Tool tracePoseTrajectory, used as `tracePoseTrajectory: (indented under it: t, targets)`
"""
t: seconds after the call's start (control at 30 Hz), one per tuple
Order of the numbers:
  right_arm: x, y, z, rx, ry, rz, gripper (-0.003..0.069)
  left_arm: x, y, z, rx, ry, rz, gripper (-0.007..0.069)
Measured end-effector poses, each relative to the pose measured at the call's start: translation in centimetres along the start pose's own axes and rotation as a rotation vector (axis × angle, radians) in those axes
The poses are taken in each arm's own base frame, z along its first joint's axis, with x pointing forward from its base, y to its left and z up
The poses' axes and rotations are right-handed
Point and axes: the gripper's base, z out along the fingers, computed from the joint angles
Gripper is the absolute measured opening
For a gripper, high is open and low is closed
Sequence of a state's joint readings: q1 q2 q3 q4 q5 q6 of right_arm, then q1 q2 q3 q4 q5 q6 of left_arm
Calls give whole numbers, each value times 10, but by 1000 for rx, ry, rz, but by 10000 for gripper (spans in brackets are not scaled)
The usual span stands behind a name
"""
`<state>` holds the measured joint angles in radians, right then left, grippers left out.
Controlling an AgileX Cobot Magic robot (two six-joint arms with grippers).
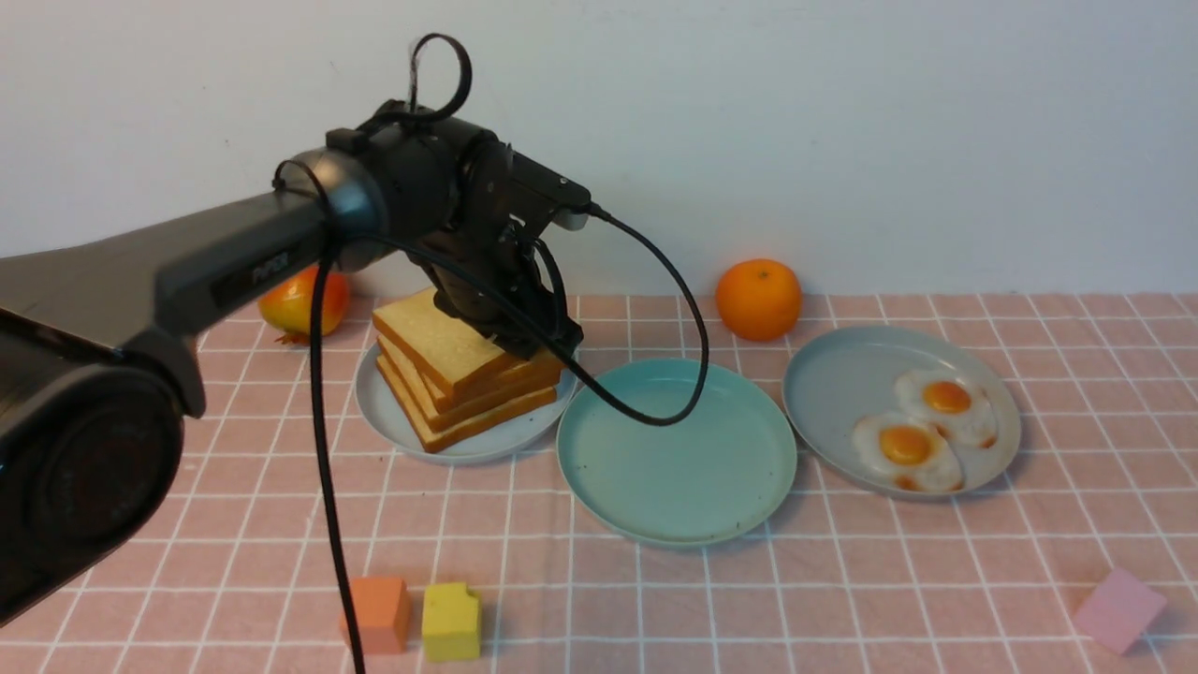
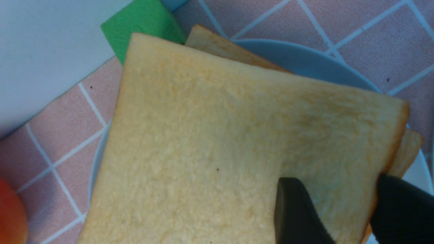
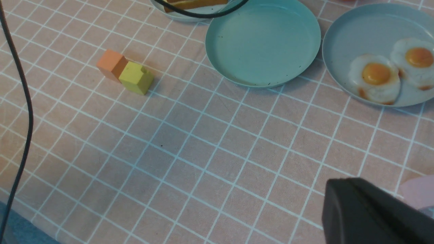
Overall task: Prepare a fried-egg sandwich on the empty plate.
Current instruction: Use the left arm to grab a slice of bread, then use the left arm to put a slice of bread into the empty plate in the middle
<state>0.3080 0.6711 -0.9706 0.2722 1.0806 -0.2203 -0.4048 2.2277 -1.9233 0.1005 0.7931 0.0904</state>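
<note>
Toast slices (image 1: 459, 374) sit stacked on the left grey-blue plate (image 1: 393, 421). Mint-green plate (image 1: 674, 459) is bare, mid-bench (image 3: 203, 152), just beside that stack. Two fried eggs (image 1: 906, 447) lie on the right grey-blue plate (image 1: 833, 374). I read the left gripper (image 2: 340, 217) as spread apart, straddling the top slice (image 2: 220, 142) at its edge, one finger over the face and the other past the crust. Right gripper (image 3: 339, 191) is pressed closed above the bench.
</note>
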Motion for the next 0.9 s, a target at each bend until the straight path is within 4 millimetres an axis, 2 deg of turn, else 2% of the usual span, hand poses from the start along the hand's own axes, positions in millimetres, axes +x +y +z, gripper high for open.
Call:
tracePoseTrajectory:
  t: [0.07, 0.1, 0.17, 0.2, 0.27, 0.3, 0.47, 0.53, 0.6, 0.63, 0.7, 0.73, 0.8, 0.9]
  targets:
    - [0, 0, 0, 0, -2, -8, 30, 0, 0, 0, 0, 1, 2, 294]
    - [0, 0, 0, 0, -2, -8, 30, 0, 0, 0, 0, 2, 2, 294]
    - [0, 0, 0, 1, -4, -13, 33, 0, 0, 0, 0, 4, 4, 199]
    - [0, 0, 0, 1, -4, -14, 33, 0, 0, 0, 0, 4, 4, 190]
    - [0, 0, 0, 1, -4, -15, 35, 0, -1, 0, 3, 7, 7, 50]
    - [0, 0, 0, 1, -4, -15, 36, 0, -1, 0, 3, 7, 7, 24]
    - [-1, 0, 0, 2, -10, -18, 42, -1, 0, -6, 0, 11, 10, 13]
    - [-1, 0, -2, 9, -21, -28, 43, -1, 2, -17, -4, 25, 9, 13]
    - [0, 0, -5, 16, -32, -41, 43, -5, 5, -36, -11, 8, 6, 13]
    - [0, 0, -5, 16, -34, -44, 43, -5, 5, -38, -12, 5, 7, 13]
    - [2, 1, -11, 22, -59, -56, 43, -15, 5, -75, -2, -68, 21, 13]
    - [2, 1, -11, 22, -60, -56, 43, -16, 4, -78, 3, -73, 25, 13]
    - [4, 2, -15, 29, -74, -65, 43, -22, -10, -104, 42, -121, 68, 13]
    - [5, 2, -19, 42, -87, -75, 44, -25, -45, -116, 125, -136, 165, 13]
